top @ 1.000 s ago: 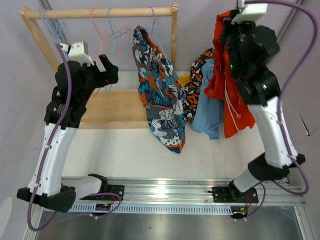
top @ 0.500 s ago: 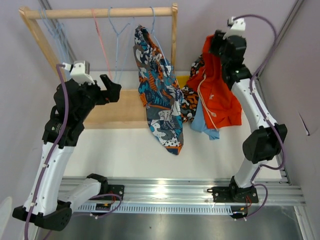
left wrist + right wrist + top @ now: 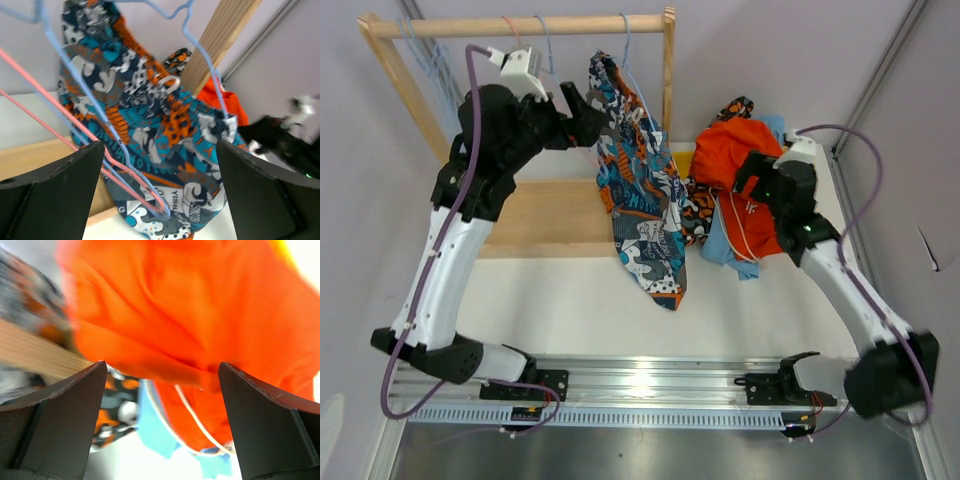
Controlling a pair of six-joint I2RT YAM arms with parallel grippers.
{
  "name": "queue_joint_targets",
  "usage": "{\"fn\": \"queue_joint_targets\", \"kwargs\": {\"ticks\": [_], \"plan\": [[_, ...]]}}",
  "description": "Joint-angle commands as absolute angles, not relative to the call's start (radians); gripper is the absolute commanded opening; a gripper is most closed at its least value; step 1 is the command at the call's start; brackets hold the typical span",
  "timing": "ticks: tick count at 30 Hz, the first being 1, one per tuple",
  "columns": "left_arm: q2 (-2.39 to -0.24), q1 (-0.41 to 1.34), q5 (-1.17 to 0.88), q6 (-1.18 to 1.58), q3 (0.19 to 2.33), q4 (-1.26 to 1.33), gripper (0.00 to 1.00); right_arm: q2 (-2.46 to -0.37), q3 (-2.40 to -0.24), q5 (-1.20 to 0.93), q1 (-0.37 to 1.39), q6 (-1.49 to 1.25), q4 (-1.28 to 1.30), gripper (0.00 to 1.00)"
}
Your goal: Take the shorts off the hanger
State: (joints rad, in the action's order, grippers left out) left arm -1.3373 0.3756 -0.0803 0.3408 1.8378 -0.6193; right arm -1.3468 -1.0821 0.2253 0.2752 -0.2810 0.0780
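The blue-orange-white print shorts [image 3: 642, 190] hang from a light blue hanger [image 3: 206, 70] on the wooden rod [image 3: 520, 25]. My left gripper [image 3: 584, 117] is raised at their left edge, open, and the print shorts [image 3: 165, 125] fill the space ahead between its fingers [image 3: 50, 192]. The plain orange shorts [image 3: 738, 143] lie on a heap right of the rack, over light blue shorts [image 3: 724, 245] and camouflage shorts [image 3: 704, 205]. My right gripper [image 3: 748, 182] is open just over the orange shorts [image 3: 175, 315], holding nothing.
The wooden rack has a right post [image 3: 668, 60] and a flat base [image 3: 545, 215]. An empty pink hanger [image 3: 75, 127] and other blue hangers hang right by my left fingers. Grey walls stand behind and at the right.
The right gripper opened and let go of the orange shorts, which dropped onto the heap; that arm came down. The left arm rose and moved right to the print shorts.
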Motion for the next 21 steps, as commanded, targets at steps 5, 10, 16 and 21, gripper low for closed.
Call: {"fn": "queue_joint_targets", "kwargs": {"ticks": [5, 10, 16, 21], "plan": [[-1.471, 0.425, -0.084, 0.399, 2.088, -0.635, 0.99, -0.915, -1.000, 0.253, 0.353, -0.310, 0.156, 0.99], [-1.519, 0.459, -0.090, 0.431, 2.137, -0.614, 0.99, -0.750, -0.951, 0.258, 0.431, -0.321, 0.242, 0.99], [-1.644, 0.500, -0.075, 0.448, 2.253, -0.626, 0.99, -0.698, -0.942, 0.307, 0.494, -0.311, 0.307, 0.99], [-1.733, 0.503, -0.019, 0.446, 2.301, -0.627, 0.99, -0.660, -0.951, 0.314, 0.499, -0.298, 0.344, 0.99]]}}
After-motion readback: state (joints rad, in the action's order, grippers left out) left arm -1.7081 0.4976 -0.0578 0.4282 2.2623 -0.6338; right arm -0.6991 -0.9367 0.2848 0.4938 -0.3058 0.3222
